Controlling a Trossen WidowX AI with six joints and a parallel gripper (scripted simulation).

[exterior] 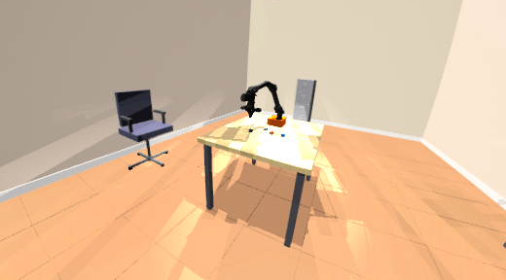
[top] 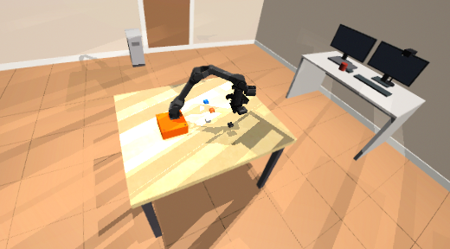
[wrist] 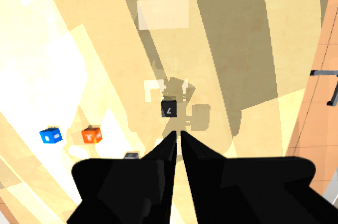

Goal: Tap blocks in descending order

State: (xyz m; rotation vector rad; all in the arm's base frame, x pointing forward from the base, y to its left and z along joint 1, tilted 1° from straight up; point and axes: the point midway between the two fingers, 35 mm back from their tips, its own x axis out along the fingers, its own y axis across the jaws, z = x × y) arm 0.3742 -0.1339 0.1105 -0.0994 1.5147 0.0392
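Observation:
A black block lies on the table, its white digit looking like an upside-down 7 in the wrist view. An orange block and a blue block lie apart from it; their digits are not clearly readable. A grey block is partly hidden by a finger in the wrist view, its digit unreadable. My gripper is shut and empty, raised above the table near the black block, not touching it.
The arm stands on an orange base box on the wooden table. Strong light patches and shadows cross the tabletop. A desk with monitors and an office chair stand away from the table.

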